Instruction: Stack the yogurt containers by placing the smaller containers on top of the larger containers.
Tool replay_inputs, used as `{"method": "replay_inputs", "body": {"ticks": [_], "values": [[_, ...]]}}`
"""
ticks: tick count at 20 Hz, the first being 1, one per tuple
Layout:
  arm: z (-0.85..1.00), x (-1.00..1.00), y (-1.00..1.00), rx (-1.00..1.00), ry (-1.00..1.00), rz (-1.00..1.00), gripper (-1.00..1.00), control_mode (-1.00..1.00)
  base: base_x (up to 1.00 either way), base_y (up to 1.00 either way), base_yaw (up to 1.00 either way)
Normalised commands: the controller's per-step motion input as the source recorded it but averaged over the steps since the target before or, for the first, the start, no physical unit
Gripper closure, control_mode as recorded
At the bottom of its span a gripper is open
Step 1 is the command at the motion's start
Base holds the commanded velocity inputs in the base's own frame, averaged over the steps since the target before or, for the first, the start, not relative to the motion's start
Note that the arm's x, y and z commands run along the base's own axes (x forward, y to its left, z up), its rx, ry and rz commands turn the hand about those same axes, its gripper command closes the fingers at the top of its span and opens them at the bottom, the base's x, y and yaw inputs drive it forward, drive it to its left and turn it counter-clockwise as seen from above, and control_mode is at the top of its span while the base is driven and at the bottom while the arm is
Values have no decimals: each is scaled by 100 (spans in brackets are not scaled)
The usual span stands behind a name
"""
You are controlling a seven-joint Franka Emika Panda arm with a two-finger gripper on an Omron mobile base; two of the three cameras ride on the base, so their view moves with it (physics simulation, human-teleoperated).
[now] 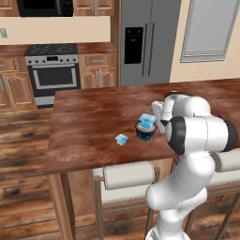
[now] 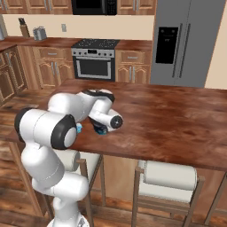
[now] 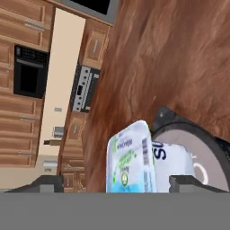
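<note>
I see one small light-blue see-through square cup sitting on top of the round dark blue tub, which stands on the brown wooden surface. That is where it belongs, small on big. My jaws are spread wide on each side of that cup and do not pinch it. The other small light-blue square cup sits alone on the surface just beside the tub. I think it goes up next.

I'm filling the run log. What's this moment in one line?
pincer: open, fingers either side of cup | cup: on tub | tub: on counter | second cup: on counter, left of tub, unstacked
</note>
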Motion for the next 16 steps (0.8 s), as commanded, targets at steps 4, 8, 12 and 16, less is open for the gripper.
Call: {"method": "replay_inputs", "body": {"ticks": [4,8,12,16], "values": [[54,0,0,2,2,-2,-100,-100,0,0,0],[54,-1,0,0,13,-4,-100,-100,0,0,0],[53,-7,0,-3,17,-3,-100,-100,0,0,0],[38,-17,13,-8,16,1,-100,-100,0,0,0]]}}
